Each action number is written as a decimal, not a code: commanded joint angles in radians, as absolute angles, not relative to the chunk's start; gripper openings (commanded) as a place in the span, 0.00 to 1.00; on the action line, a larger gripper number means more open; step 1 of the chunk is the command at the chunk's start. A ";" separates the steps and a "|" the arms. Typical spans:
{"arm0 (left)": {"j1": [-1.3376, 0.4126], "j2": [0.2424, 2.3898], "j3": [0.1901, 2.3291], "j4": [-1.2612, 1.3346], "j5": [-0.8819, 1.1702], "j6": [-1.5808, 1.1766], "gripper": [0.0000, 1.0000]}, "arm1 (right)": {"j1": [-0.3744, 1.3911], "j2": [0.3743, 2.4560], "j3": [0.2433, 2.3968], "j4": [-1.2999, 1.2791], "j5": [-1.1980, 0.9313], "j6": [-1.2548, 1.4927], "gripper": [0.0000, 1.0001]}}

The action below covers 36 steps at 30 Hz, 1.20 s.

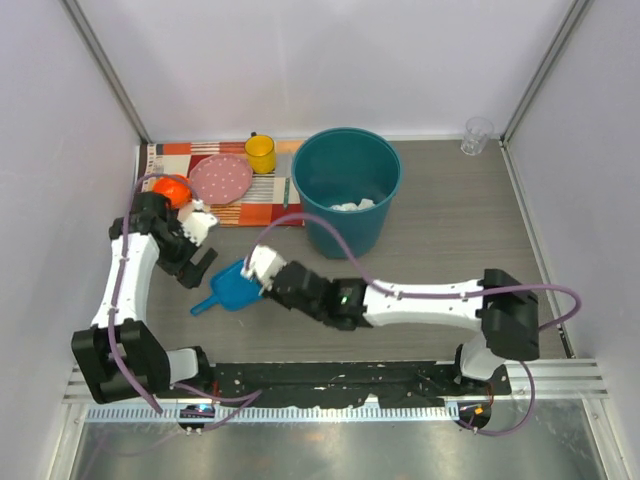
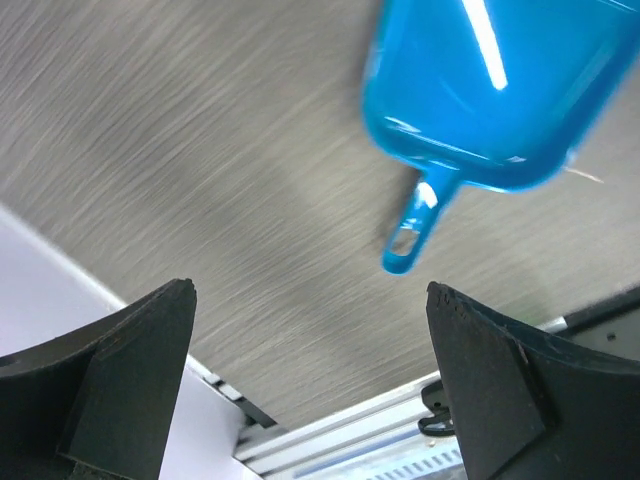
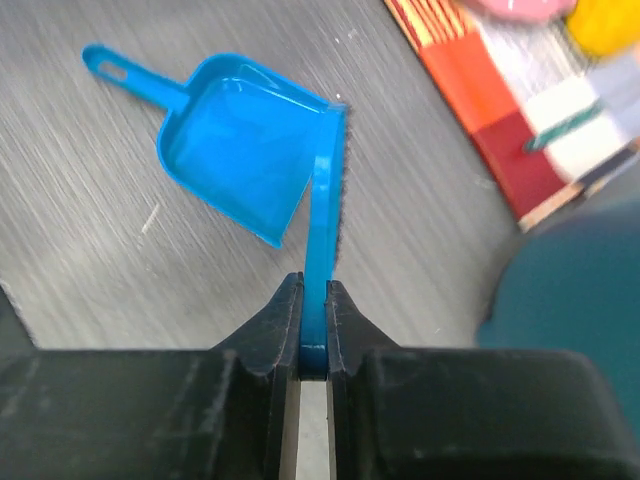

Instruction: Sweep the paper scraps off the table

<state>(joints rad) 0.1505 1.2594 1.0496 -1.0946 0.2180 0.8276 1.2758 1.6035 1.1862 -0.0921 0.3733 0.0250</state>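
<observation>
The only paper scraps [image 1: 352, 205] in view lie inside the teal bucket [image 1: 340, 238], so sweeping looks nearly done. The left pincer [image 2: 310, 290] gapes wide above the dustpan [image 1: 232, 288] on the table [image 1: 450, 230]. The right pincer [image 3: 315, 330] clamps the brush [image 3: 322, 210].

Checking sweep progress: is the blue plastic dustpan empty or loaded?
Empty: the blue plastic dustpan shows a bare blue inside, nothing in it.

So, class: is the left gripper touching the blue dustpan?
Apart. The left wrist view shows the left gripper open, with bare table between its fingers and the handle of the blue dustpan.
</observation>
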 commanded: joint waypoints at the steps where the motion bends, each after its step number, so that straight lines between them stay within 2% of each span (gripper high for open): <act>1: 0.265 1.302 1.094 -0.936 0.132 0.652 1.00 | 1.376 1.669 1.127 0.274 0.564 -0.621 0.01; 7: 0.275 1.312 1.051 -0.920 0.158 0.644 1.00 | 1.422 1.839 1.169 0.331 0.592 -0.960 0.01; 14: 0.273 1.290 0.991 -0.896 0.143 0.678 1.00 | 1.447 1.908 1.161 0.287 0.597 -0.962 0.01; 15: 0.273 1.293 0.991 -0.893 0.146 0.670 1.00 | 1.453 1.916 1.164 0.296 0.595 -0.948 0.05; 16: 0.273 1.296 0.992 -0.891 0.155 0.666 1.00 | 1.457 1.922 1.170 0.288 0.591 -0.936 0.20; 17: 0.273 1.299 0.997 -0.893 0.159 0.663 1.00 | 1.463 1.936 1.193 0.269 0.586 -0.911 0.28; 21: 0.273 1.315 1.008 -0.907 0.184 0.655 1.00 | 1.477 1.956 1.226 0.160 0.552 -0.848 0.40; 26: 0.273 1.313 1.002 -0.904 0.190 0.657 1.00 | 1.494 1.936 1.226 0.149 0.586 -0.821 0.54; 27: 0.275 1.313 1.002 -0.902 0.193 0.657 1.00 | 1.497 1.919 1.227 0.149 0.591 -0.805 0.68; 29: 0.275 1.312 1.000 -0.903 0.205 0.655 1.00 | 1.505 1.895 1.229 0.134 0.577 -0.782 0.80; 36: 0.273 1.310 1.014 -0.873 0.277 0.597 1.00 | 1.519 1.743 1.198 0.083 0.476 -0.631 0.81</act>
<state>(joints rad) 0.2733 1.3201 0.9905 -0.9230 0.2050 0.6487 1.5063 1.8904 1.1885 0.0849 0.5343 -0.7406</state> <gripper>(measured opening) 0.996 0.808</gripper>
